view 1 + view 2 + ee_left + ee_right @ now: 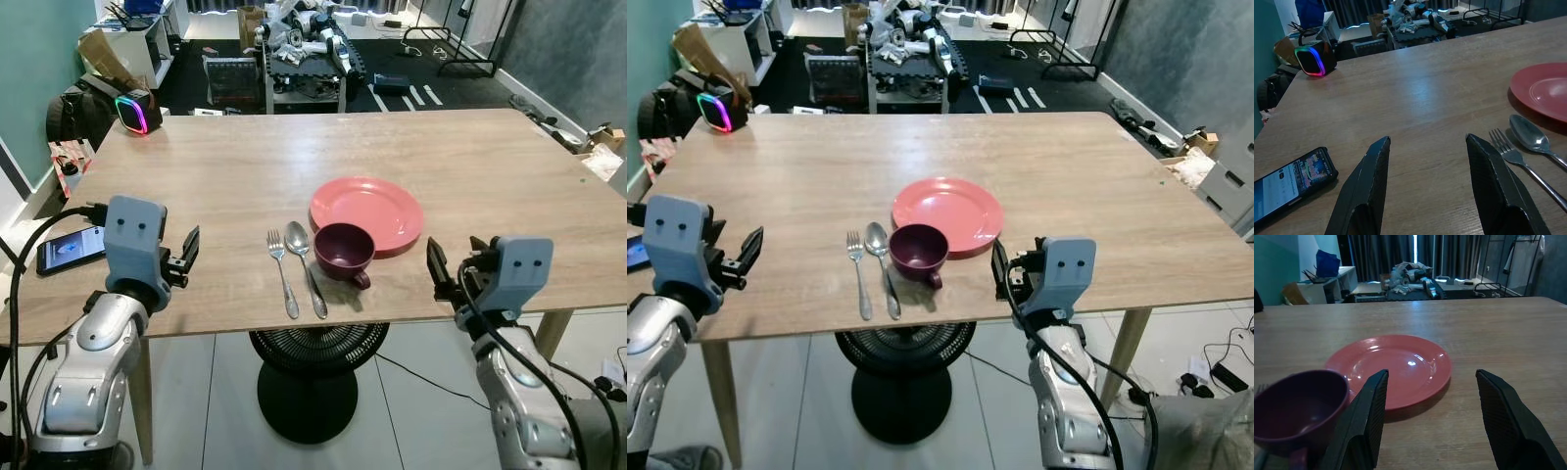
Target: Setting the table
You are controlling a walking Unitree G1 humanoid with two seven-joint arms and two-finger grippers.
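On the tabletop [470, 157], the cup [343, 251] sits nearer the right gripper [443, 275], whose jaws, like the left gripper's [186, 257], are spread empty.

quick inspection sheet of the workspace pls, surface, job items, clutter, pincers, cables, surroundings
surface: wooden table, mostly bare.
job's things: red plate; purple cup touching its near rim; fork and spoon side by side left of the cup.
clutter: phone with lit screen near the left edge; speaker with glowing ring at the far left corner.
grippers: left pincer open, by the near edge beside the phone; right pincer open, facing the plate and cup.
cables: black cable by the left arm; cord on the floor.
surroundings: fan under the table; cluttered cart behind.
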